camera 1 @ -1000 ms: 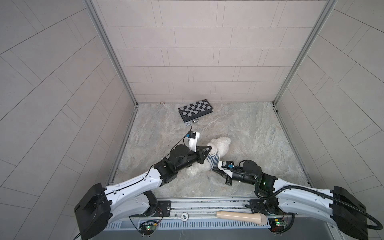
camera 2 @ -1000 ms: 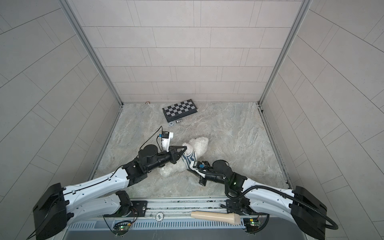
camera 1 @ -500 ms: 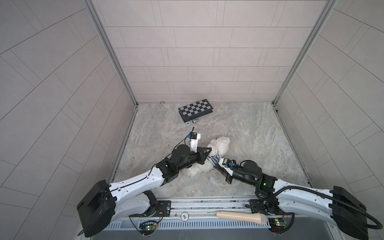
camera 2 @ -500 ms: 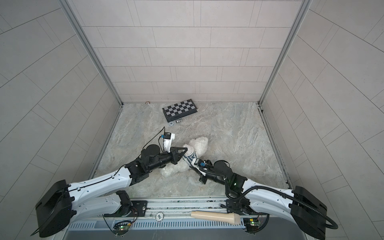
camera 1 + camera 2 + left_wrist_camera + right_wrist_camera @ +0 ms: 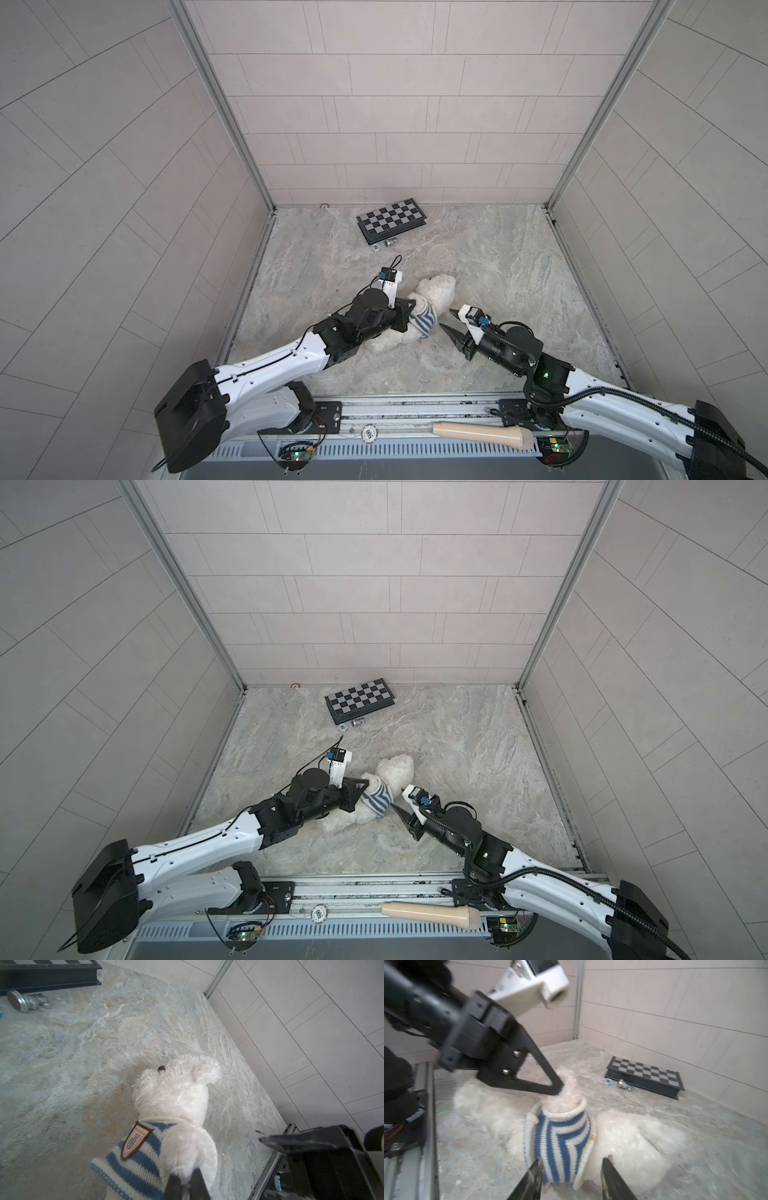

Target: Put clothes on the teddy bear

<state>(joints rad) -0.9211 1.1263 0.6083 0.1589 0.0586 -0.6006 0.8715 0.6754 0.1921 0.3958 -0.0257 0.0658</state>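
The left pincer point(image 5: 411, 309) is closed tight on a paw of the teddy bear point(image 5: 436, 291). The bear lies on the counter point(image 5: 519, 270) in its striped shirt point(image 5: 422, 321). The right pincer point(image 5: 450, 321), jaws apart and holding nothing, stands just beside the bear. There is free room to the right of the bear. Only the left wrist view shows the shirt's badge point(image 5: 135, 1140).

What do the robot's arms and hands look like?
The left arm and right arm are white with black joints and cables. The left hand and right hand have pointy black triangular fingers and a white camera block.
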